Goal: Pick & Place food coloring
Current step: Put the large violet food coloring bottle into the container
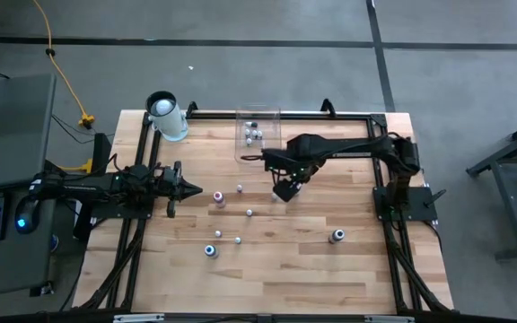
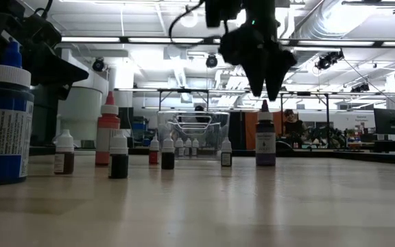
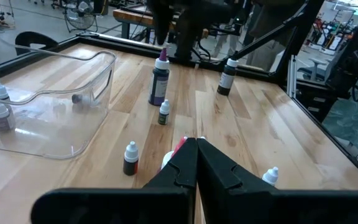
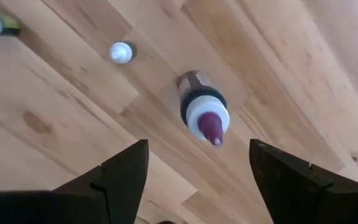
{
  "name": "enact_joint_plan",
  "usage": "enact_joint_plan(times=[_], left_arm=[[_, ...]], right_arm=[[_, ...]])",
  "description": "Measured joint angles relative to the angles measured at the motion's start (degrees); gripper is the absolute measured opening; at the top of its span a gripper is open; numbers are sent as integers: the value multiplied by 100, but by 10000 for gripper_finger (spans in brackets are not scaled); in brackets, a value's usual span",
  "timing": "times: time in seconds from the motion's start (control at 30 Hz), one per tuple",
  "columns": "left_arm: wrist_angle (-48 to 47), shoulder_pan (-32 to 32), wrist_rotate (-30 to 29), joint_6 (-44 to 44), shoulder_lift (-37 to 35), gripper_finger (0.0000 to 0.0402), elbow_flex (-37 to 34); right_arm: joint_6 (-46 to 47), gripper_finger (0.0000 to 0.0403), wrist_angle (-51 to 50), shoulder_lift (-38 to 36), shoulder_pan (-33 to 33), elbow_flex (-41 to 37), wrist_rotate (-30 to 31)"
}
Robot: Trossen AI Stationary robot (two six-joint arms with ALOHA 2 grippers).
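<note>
A purple-capped food coloring bottle (image 4: 204, 112) stands upright on the wooden table, right below my right gripper (image 4: 197, 149). That gripper points down with its fingers open and hangs above the bottle (image 2: 265, 140) without touching it. Several more small food coloring bottles stand around the table's middle (image 1: 220, 197), and a few lie in the clear bin (image 1: 258, 135) at the far edge. My left gripper (image 1: 191, 190) waits at the table's left side, shut and level, holding nothing.
A white cylinder (image 1: 164, 117) stands at the far left corner. A big blue-capped bottle (image 2: 4, 123) and an orange-red one (image 2: 108, 137) stand close to the low camera. A lone bottle (image 1: 337, 236) stands toward the near right. A black frame runs round the table.
</note>
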Motion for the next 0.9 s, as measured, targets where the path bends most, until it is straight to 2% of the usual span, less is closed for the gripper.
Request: enact_joint_plan(times=[0.27,0.53,0.77,0.9], left_arm=[[0,0,1,0,2,1,0],[0,0,0,0,0,1,0],[0,0,2,0,0,1,0],[0,0,1,0,1,1,0]], right_arm=[[147,269,116,259,-152,-2,173],[301,269,93,403,-187,-2,-51],[367,268,-101,403,-223,-3,4],[493,268,65,401,-224,-259,-102]])
